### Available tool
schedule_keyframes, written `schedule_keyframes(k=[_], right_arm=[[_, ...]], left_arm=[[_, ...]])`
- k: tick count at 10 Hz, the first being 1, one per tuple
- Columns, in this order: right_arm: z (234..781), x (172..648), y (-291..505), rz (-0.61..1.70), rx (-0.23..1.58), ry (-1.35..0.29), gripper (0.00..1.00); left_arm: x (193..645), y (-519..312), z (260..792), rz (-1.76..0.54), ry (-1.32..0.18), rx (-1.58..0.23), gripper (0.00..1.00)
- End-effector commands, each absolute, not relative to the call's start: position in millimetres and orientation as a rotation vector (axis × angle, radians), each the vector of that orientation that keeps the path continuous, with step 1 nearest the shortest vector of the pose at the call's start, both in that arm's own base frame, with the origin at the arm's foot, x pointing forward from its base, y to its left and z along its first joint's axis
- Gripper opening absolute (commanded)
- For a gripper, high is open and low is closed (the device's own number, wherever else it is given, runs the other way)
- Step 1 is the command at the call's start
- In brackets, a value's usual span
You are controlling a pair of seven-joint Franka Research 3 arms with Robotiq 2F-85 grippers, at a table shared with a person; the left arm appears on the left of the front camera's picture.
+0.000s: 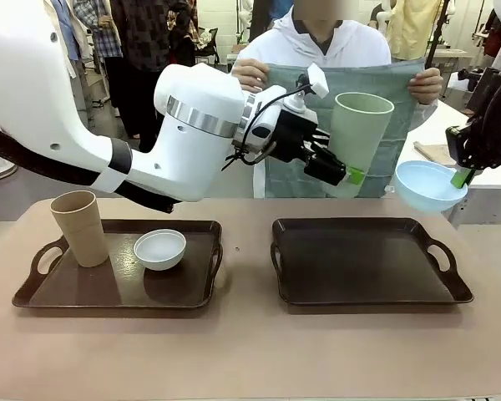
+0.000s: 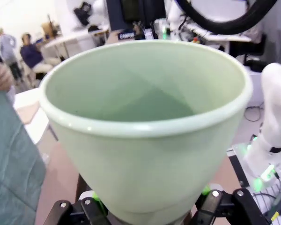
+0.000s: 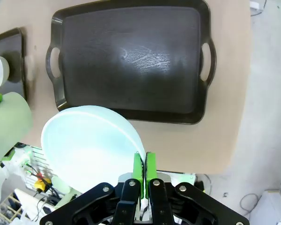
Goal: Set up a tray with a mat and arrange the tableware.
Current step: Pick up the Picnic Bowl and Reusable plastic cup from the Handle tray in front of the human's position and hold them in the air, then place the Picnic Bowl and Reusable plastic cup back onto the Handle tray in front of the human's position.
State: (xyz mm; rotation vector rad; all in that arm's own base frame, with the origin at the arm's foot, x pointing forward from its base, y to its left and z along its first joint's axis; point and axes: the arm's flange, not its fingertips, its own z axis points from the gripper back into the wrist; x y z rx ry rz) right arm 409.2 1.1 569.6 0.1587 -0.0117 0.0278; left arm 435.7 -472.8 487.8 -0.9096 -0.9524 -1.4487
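My left gripper (image 1: 344, 173) holds the pale green tumbler (image 1: 359, 134), held upright in the air above the table's far middle. In the left wrist view the tumbler (image 2: 145, 140) sits between my green pads (image 2: 94, 200). My right gripper (image 1: 461, 176) is shut on the rim of the light blue bowl (image 1: 424, 185), tilted in the air over the table's near edge. The wrist view shows that bowl (image 3: 89, 145) pinched in the gripper (image 3: 144, 169). The tan tumbler (image 1: 80, 227) and the white bowl (image 1: 159, 249) stand on the left tray (image 1: 67, 292). A person holds a grey-green mat (image 1: 401, 100) spread out.
The dark right tray (image 1: 367, 263) lies bare on the tan table (image 1: 250, 351); from the right wrist it shows as a tray (image 3: 131, 61) below the bowl. The person's hands (image 1: 249, 75) grip the mat's top corners just behind the green tumbler.
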Motion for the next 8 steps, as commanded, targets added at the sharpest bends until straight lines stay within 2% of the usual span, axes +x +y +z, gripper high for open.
schedule_keyframes(k=[1, 8], right_arm=[[567.7, 410.4, 1.0, 0.034, 0.159, -0.008, 0.02], [567.7, 410.4, 1.0, 0.034, 0.159, -0.008, 0.02]], left_arm=[[437.3, -477.8, 488.1, -1.483, -0.966, -0.927, 0.0], [437.3, -477.8, 488.1, -1.483, -0.966, -0.927, 0.0]])
